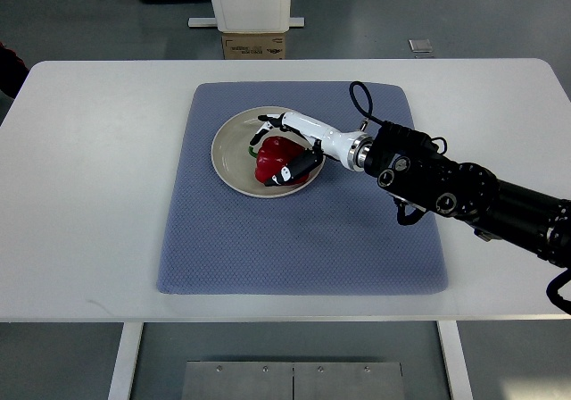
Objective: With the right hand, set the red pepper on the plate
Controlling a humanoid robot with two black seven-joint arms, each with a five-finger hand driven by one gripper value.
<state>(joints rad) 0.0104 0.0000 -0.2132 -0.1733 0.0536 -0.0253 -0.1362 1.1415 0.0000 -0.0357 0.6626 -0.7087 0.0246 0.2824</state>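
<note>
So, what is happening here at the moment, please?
The right robot hand reaches in from the right side and has its fingers around a red pepper. The pepper is over the cream plate, which sits on a blue-grey mat on the white table. Whether the pepper already rests on the plate cannot be told. The left arm is not in view.

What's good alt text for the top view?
The robot's right hand grasps a red pepper over a cream plate. The plate sits on a blue-grey mat on a white table.
</note>
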